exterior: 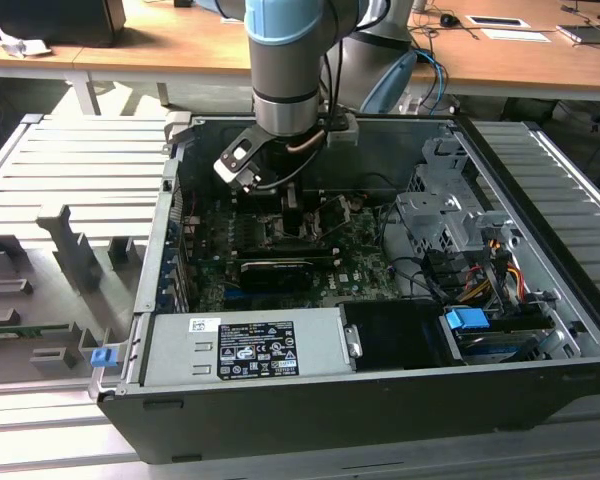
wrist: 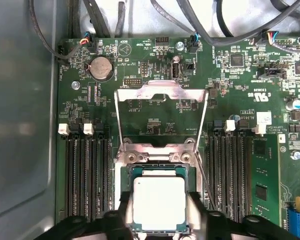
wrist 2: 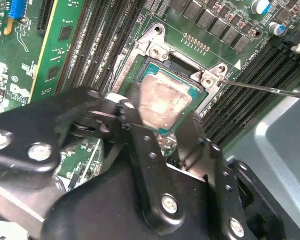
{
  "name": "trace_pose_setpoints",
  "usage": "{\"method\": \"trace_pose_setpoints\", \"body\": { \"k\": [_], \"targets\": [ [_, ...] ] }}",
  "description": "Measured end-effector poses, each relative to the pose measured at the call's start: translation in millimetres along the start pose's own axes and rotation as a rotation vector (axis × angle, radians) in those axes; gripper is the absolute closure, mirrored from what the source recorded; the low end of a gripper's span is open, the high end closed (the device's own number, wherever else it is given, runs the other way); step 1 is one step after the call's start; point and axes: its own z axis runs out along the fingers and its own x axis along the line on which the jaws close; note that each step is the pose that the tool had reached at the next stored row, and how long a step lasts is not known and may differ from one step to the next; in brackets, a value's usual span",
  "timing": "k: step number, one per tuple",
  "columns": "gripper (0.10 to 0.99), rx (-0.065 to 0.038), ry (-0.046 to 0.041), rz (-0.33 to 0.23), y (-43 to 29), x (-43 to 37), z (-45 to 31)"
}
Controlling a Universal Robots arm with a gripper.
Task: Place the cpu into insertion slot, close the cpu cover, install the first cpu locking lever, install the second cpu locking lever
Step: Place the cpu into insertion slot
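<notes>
My gripper (wrist: 160, 212) is open around the chip (wrist: 159, 200). One finger (wrist: 126, 210) is on one side of the chip and the other finger is on the other side. In the second wrist view the gripper (wrist 2: 162, 120) is around the chip (wrist 2: 165, 97) the same way, and the chip's pale shiny face looks up.

The chip is right at the slot (wrist: 157, 169). The slot's dark rim shows just past the chip's edge. I cannot tell if the chip sits all the way down in the slot (wrist 2: 162, 64) or rests a bit above it.

The cover (wrist: 160, 92) is open. It is tipped back from the slot, and I can see the green board (wrist: 155, 70) through its big square window. A thin metal lever (wrist 2: 265, 87) sticks out from one corner of the slot's metal rim.

Long black slots (wrist: 87, 175) run along both sides of the chip. A round silver battery (wrist: 102, 67) sits on the board past the cover.

In the exterior view my gripper (exterior: 285, 205) reaches down into an open computer case (exterior: 380, 420). The case lies on a grey ribbed bench (exterior: 60, 170).
</notes>
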Motion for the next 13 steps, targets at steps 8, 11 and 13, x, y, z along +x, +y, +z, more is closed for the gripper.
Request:
{"method": "trace_pose_setpoints", "body": {
  "k": [8,11,13],
  "targets": [
    [0.933,0.014,-0.0004,0.000,3.5,0.1,-2.6],
    [0.980,0.015,-0.0004,0.000,3.7,0.1,-4.0],
    [0.980,0.015,-0.0004,0.000,3.8,0.1,-4.9]
  ]
}}
